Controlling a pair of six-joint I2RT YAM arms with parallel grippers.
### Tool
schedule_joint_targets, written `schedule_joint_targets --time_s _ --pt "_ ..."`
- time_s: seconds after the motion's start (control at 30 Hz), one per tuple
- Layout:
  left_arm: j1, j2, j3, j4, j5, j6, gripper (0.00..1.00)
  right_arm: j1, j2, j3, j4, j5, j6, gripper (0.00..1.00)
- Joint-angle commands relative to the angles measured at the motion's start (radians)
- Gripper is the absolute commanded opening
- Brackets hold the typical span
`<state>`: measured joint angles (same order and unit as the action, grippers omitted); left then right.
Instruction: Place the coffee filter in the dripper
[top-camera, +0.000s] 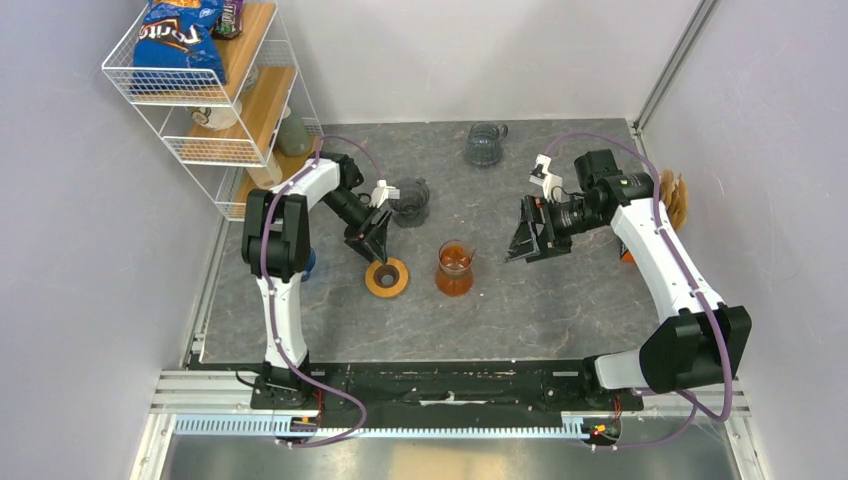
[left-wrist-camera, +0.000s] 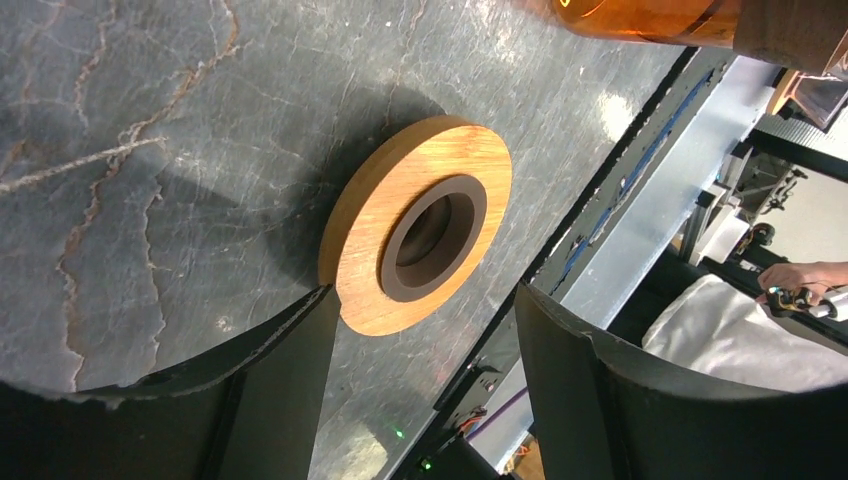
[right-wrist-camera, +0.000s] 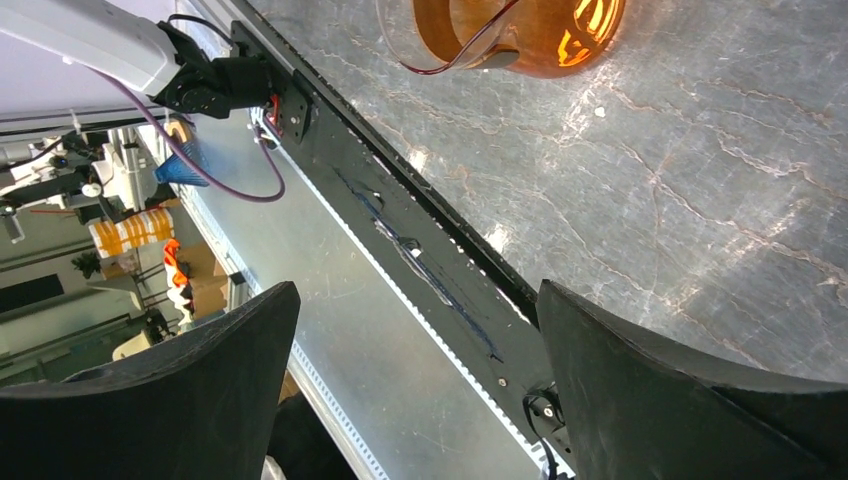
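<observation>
A glass dripper (top-camera: 454, 268), amber lower down, stands mid-table; its lower part shows at the top of the right wrist view (right-wrist-camera: 520, 30). A wooden ring (top-camera: 386, 277) with a dark inner collar lies just left of it. My left gripper (top-camera: 375, 245) hangs open over the ring's far side. In the left wrist view the ring (left-wrist-camera: 415, 235) lies just ahead of that gripper (left-wrist-camera: 423, 300), nothing between the fingers. My right gripper (top-camera: 520, 245) is open and empty to the right of the dripper, also empty in its wrist view (right-wrist-camera: 417, 300). Brown coffee filters (top-camera: 675, 195) sit by the right wall, partly behind the right arm.
A dark glass cup (top-camera: 410, 200) stands just behind the left gripper. A clear glass mug (top-camera: 485, 143) sits near the back wall. A white wire shelf (top-camera: 215, 90) with snack bags fills the back left corner. The black table edge (right-wrist-camera: 400, 230) runs along the front.
</observation>
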<state>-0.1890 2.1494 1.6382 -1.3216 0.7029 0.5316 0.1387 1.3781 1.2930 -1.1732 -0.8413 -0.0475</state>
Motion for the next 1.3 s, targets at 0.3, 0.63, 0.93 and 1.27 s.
schedule_joint_targets --time_s 0.3,0.63,0.93,1.27 --pt "0.020 0.021 -0.035 0.089 0.067 0.034 0.72 -0.013 -0.004 0.020 -0.031 -0.070 -0.025 0.97" --pt "0.034 0.000 -0.144 0.165 0.123 0.028 0.73 -0.019 0.001 0.011 -0.037 -0.085 -0.037 0.97" --pt "0.057 0.035 -0.164 0.159 0.211 0.006 0.49 -0.023 0.008 0.016 -0.039 -0.091 -0.037 0.97" --pt "0.094 -0.059 -0.163 0.050 0.252 0.060 0.10 -0.024 0.012 0.022 -0.038 -0.102 -0.035 0.97"
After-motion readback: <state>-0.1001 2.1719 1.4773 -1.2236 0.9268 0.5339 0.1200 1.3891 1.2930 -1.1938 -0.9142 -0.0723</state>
